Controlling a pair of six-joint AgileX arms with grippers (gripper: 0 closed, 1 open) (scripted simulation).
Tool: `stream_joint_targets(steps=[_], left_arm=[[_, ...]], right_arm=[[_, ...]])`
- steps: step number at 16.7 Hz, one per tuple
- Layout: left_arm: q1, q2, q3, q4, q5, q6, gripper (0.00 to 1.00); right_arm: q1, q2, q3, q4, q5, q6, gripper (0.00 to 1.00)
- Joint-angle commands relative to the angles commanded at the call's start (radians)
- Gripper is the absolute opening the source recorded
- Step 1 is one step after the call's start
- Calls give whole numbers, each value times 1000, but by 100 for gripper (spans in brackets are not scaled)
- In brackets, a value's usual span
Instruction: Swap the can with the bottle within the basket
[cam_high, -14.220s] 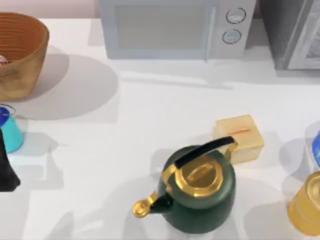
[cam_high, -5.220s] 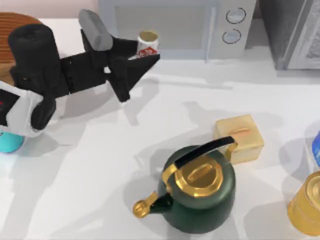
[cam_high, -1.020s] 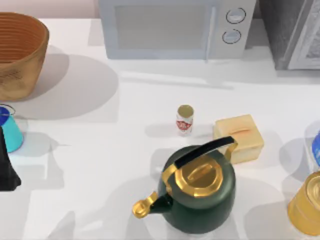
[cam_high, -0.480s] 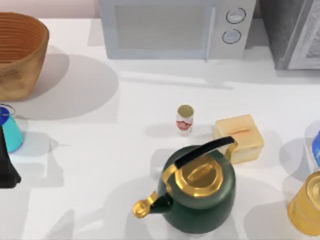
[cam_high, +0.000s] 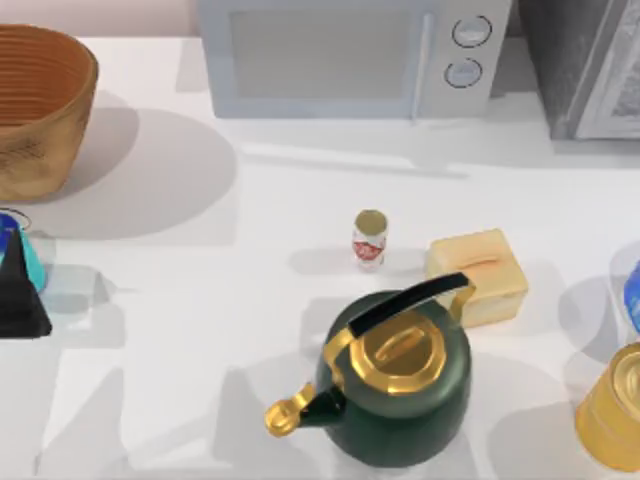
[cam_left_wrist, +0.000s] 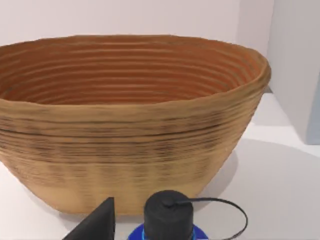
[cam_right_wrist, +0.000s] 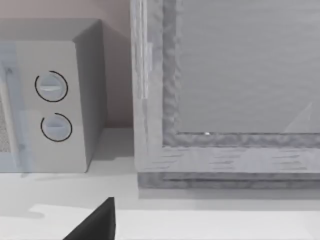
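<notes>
The teal cylindrical bottle with a blue top and thin dark rim ring (cam_high: 22, 262) stands on the white surface (cam_high: 200, 330) at the far nine o'clock edge of the top view, just below the large round basket of brown woven wicker (cam_high: 40, 110), which sits at about ten o'clock. I judge the bottle to be light and rigid, with smooth, somewhat slippery sides; a hold across its body below the rim, square to the wall, should carry it best, since a grip high on the cap could let it tip. In the left wrist view its blue top carries a black knob and a thin dark ring, close in front of the basket's ribbed wall.

The left gripper (cam_high: 18, 300) hangs at the bottle, partly over it; whether its jaws are wide or closed I cannot tell.

The very small slim can with a round gold top and white-and-red label (cam_high: 369, 240) stands upright near the centre, outside the basket, just beyond the dark green kettle with gold lid (cam_high: 395, 385) and near the pale yellow block (cam_high: 480, 275). It looks light, stiff and easily toppled; take it mid-body.

The basket appears empty inside.
</notes>
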Motion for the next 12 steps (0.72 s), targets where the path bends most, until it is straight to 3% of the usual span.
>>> stream_joint_targets(steps=[7, 12], left_arm=[[61, 691, 28, 529, 70, 27, 100], [90, 1033, 45, 796, 104, 41, 100]], right_arm=[[0, 0, 0, 0, 0, 0, 100], [0, 0, 0, 0, 0, 0, 100]])
